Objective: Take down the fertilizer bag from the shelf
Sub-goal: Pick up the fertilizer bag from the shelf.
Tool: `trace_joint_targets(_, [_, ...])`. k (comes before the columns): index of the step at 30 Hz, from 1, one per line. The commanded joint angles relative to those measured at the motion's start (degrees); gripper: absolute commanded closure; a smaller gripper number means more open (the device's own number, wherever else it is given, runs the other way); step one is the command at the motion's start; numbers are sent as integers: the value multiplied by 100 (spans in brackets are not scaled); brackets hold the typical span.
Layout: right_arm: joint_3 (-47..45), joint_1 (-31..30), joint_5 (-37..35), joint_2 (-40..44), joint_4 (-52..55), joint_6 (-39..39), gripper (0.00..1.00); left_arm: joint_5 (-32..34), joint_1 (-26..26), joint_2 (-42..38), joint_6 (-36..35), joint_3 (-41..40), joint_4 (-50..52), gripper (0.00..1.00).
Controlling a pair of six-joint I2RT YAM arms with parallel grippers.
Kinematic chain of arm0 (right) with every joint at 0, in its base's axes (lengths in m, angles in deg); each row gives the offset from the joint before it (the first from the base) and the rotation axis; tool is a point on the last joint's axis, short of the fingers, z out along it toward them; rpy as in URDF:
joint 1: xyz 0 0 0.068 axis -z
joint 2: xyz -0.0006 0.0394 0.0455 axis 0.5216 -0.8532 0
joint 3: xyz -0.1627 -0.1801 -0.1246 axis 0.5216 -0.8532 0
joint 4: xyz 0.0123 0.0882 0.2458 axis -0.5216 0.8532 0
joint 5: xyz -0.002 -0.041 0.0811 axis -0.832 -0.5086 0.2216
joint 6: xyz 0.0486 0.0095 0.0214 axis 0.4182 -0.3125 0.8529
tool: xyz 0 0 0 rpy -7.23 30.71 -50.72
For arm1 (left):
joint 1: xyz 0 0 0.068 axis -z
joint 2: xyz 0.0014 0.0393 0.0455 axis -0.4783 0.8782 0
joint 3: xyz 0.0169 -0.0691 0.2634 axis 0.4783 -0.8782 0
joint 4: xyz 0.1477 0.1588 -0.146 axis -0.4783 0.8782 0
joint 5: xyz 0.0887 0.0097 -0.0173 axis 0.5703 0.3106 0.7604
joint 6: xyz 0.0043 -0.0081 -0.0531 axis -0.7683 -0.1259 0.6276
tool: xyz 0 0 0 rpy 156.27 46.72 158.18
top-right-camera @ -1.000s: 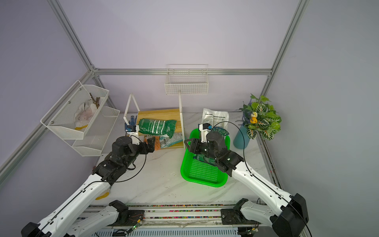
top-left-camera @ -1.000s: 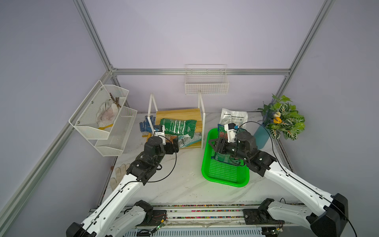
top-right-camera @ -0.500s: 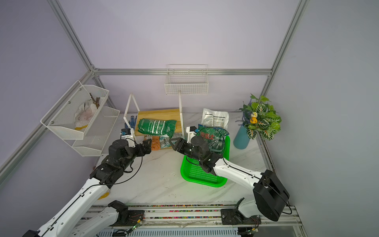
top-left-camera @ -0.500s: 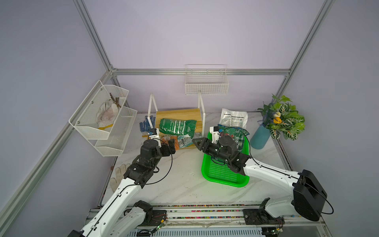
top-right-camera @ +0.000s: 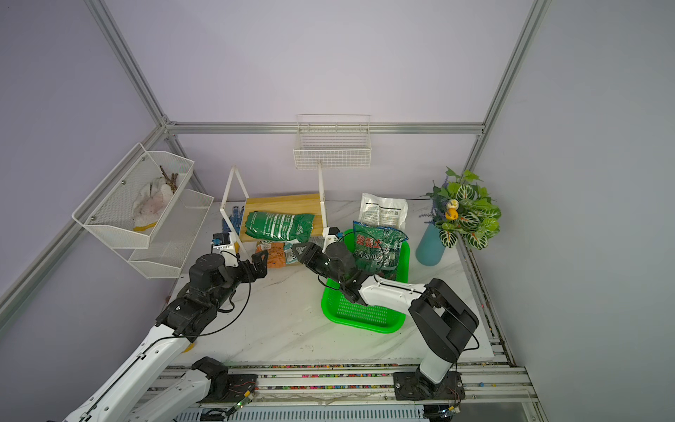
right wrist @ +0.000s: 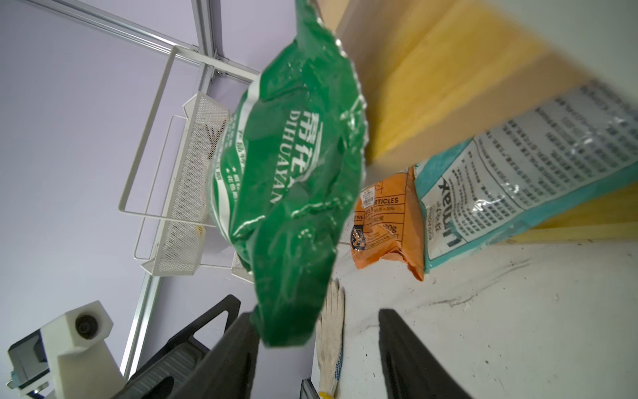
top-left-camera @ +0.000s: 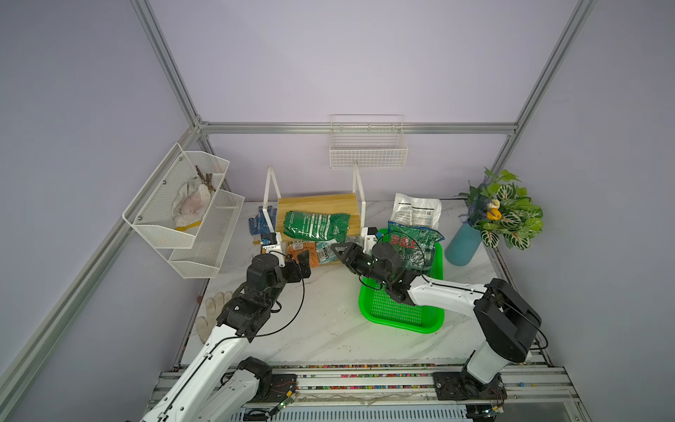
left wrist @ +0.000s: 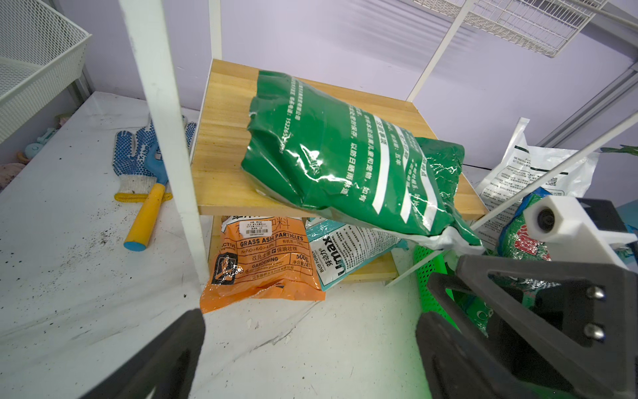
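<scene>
The fertilizer bag [top-left-camera: 316, 226] [top-right-camera: 279, 226] is glossy green with white print. It lies on the top board of the shelf [top-left-camera: 317, 202] [top-right-camera: 281, 201], and its right end overhangs the front edge. My right gripper [top-left-camera: 338, 250] [top-right-camera: 301, 251] is at that overhanging corner. It is open, and in the right wrist view the bag's [right wrist: 290, 172] end hangs between the jaws of the gripper [right wrist: 317, 316], against one finger. My left gripper [top-left-camera: 305, 257] [left wrist: 310, 317] stands open in front of the shelf's [left wrist: 221, 138] lower tier, with nothing between its fingers.
An orange bag [left wrist: 262, 262] and a teal-and-white bag [left wrist: 345, 248] lie on the lower tier. A green basket [top-left-camera: 401, 318] with a dark green bag [top-left-camera: 414, 243] sits to the right, behind it a white bag [top-left-camera: 416, 212] and a vase plant [top-left-camera: 500, 212]. Mesh bins [top-left-camera: 182, 219] hang at the left; gloves [top-left-camera: 212, 314] [left wrist: 134, 155] lie on the table.
My right gripper has swung left from over the green basket to the overhanging corner of the bag on the shelf. The left gripper has barely moved.
</scene>
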State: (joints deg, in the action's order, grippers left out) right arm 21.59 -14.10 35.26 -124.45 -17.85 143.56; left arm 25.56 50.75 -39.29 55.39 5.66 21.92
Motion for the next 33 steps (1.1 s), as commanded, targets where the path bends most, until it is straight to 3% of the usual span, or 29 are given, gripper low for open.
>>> trace_joint_targets(1, [248, -9, -161, -42, -434, -23, 40, -75, -20, -76, -107, -278, 22, 0])
trace_joint_targets(13, [355, 149, -213, -289, -613, 9, 53, -42, -20, -317, -109, -384, 234, 0])
trace_joint_targets(20, [339, 234, -345, -337, -672, -23, 51, -73, -20, -322, -64, -350, 247, 0])
trace_joint_targets(26, [352, 248, -245, -317, -767, -44, 75, -84, -16, -313, -31, -348, 248, 0])
trace_joint_targets(33, [453, 235, 98, -170, -605, -290, 94, -101, -20, -282, 6, -348, 228, 0])
